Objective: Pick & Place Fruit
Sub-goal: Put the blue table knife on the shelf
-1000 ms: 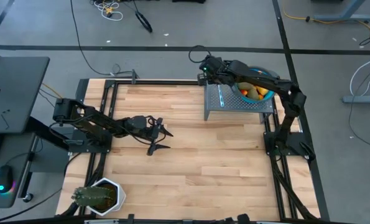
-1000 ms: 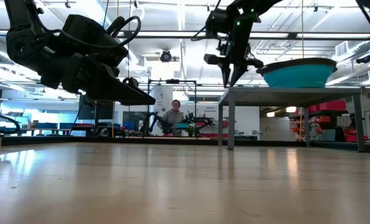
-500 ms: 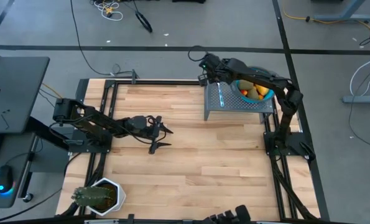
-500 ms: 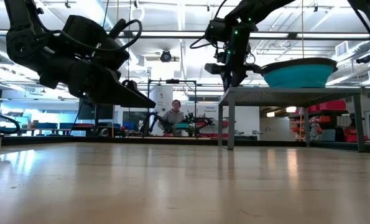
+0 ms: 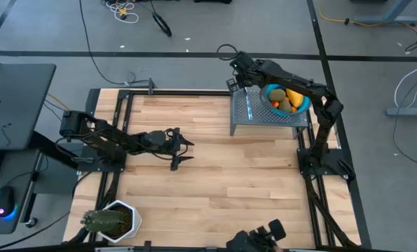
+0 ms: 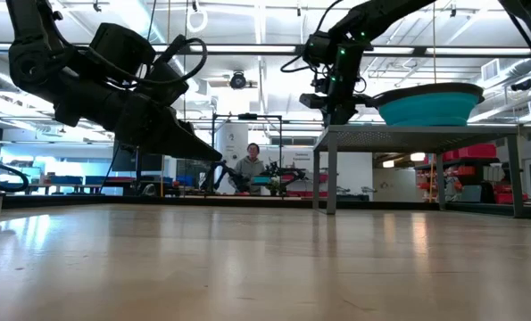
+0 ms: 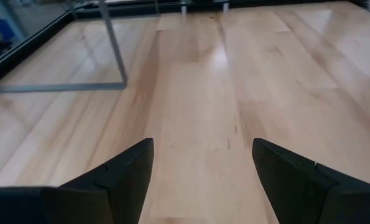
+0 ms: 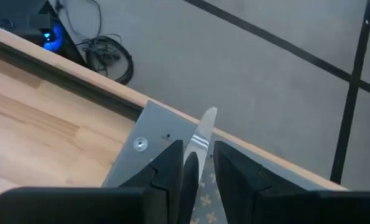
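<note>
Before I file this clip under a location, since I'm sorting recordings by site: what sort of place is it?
Probably a robotics lab or workshop: a wooden table in a metal frame on bare concrete, cables strewn on the floor, and more benches and equipment in the open hall behind.

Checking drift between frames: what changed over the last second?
Right gripper, jaws shut on the knife, shifted slightly over the rack corner toward the table's far edge. Left gripper, jaws open, crept slightly toward the table's far edge. Fruit and plant unchanged.

table (image 5: 215,175): pale wood, satin sheen | stand (image 5: 244,122): perforated grey metal, matt
</note>
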Available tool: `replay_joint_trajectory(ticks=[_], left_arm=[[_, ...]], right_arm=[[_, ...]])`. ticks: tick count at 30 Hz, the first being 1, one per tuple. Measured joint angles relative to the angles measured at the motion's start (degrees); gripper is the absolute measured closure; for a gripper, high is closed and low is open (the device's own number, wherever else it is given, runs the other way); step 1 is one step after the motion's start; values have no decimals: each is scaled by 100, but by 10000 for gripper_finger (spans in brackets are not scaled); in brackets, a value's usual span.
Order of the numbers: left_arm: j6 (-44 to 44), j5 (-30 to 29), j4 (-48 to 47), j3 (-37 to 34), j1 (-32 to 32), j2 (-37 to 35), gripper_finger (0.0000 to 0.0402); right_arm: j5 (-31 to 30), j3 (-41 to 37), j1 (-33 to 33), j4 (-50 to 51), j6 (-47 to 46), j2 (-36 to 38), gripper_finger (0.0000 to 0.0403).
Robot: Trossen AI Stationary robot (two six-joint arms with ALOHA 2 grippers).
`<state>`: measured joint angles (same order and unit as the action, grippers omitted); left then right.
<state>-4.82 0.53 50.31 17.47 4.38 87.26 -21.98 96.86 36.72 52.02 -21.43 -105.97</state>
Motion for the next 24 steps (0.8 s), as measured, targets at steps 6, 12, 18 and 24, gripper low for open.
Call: replay_joint_trajectory(ticks=[6, 12, 18, 24], left_arm=[[250, -327, 30, 0, 0, 0, 123], [324, -596, 32, 0, 0, 0, 123], [356, -613, 36, 0, 0, 0, 123], [212, -759, 97, 0, -2, 0, 123]], right_arm=[[20, 0, 152, -414, 485, -22, 303], [457, -9, 346, -885, 653, -24, 303], [769, -50, 399, -1144, 715, -46, 303], [1022, -51, 405, -1116, 703, -217, 304]])
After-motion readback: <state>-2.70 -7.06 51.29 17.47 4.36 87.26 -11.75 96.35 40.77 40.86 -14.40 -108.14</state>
